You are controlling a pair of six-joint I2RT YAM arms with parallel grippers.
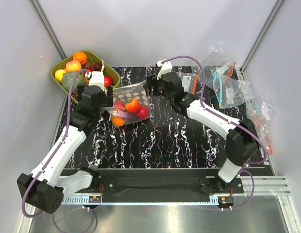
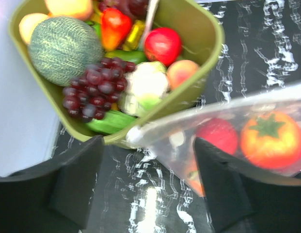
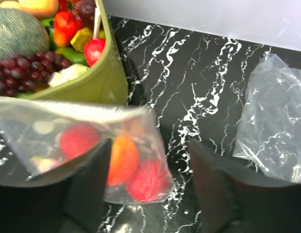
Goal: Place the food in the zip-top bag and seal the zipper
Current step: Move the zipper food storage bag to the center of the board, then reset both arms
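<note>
The zip-top bag (image 1: 130, 103), clear with white dots, lies between my two grippers on the black marbled table. Inside it is food: an orange tomato-like piece (image 2: 269, 138), a red piece (image 2: 217, 133), and in the right wrist view an orange piece (image 3: 122, 159) and a red one (image 3: 148, 178). The zipper (image 3: 68, 104) runs along the bag's upper edge; whether it is pressed together I cannot tell. My left gripper (image 2: 148, 184) stands open at the bag's left corner. My right gripper (image 3: 150, 187) stands open around the bag's right end. Neither pinches the plastic.
An olive-green tub (image 1: 60, 68) with a melon, grapes and other toy produce stands at the back left, touching the bag's corner (image 2: 140, 133). Undotted clear bags (image 1: 228, 85) lie at the back right, one near my right gripper (image 3: 276, 126). Grey walls surround the table.
</note>
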